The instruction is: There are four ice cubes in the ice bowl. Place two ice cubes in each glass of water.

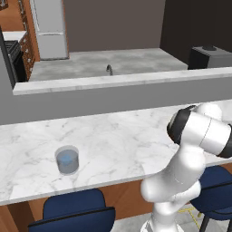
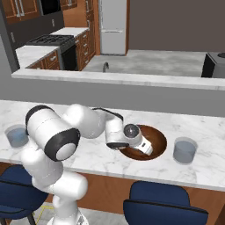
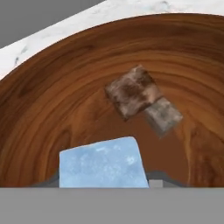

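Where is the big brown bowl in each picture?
Left base view: the bowl is not in this picture.
Right base view: the ice bowl sits right of centre on the counter, left of a glass, partly behind the hand.
Hand view: its wooden inside spreads across the picture.
Shared landmark: the white marble counter.

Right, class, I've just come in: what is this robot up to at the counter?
The arm's gripper is down inside the brown ice bowl on the marble counter. In the hand view a pale-blue ice cube sits right at its fingertips, with two more cubes lying beyond. One glass stands right of the bowl, another far left.
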Available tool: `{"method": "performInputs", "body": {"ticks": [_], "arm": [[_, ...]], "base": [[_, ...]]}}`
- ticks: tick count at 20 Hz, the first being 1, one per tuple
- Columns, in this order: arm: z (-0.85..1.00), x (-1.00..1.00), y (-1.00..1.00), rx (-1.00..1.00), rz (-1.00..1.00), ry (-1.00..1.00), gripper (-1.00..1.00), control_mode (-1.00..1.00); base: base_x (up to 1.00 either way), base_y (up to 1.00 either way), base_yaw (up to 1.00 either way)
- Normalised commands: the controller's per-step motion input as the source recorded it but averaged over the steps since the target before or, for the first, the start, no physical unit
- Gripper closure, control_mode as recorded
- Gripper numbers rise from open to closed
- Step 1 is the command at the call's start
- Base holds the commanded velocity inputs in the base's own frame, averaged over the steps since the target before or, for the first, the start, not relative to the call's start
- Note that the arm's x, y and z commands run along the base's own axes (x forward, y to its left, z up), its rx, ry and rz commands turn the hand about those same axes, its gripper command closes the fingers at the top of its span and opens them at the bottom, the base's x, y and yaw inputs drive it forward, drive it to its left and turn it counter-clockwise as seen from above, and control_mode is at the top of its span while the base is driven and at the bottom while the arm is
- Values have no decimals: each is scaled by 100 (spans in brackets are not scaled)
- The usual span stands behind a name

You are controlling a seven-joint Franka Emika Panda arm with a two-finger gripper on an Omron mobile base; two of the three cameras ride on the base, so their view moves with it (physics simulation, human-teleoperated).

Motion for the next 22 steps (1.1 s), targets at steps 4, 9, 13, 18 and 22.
{"method": "performInputs", "body": {"ticks": [4, 9, 13, 18, 22], "arm": [[100, -33, 0, 0, 0, 8, 100, -100], [100, -9, 0, 0, 2, 14, 100, -100], [100, 0, 0, 0, 2, 18, 100, -100], [96, 0, 0, -1, 2, 23, 100, -100], [100, -16, 0, 0, 7, 28, 100, -100]], "base": [[0, 0, 0], [0, 0, 0], [0, 0, 0], [0, 0, 0], [0, 0, 0]]}}
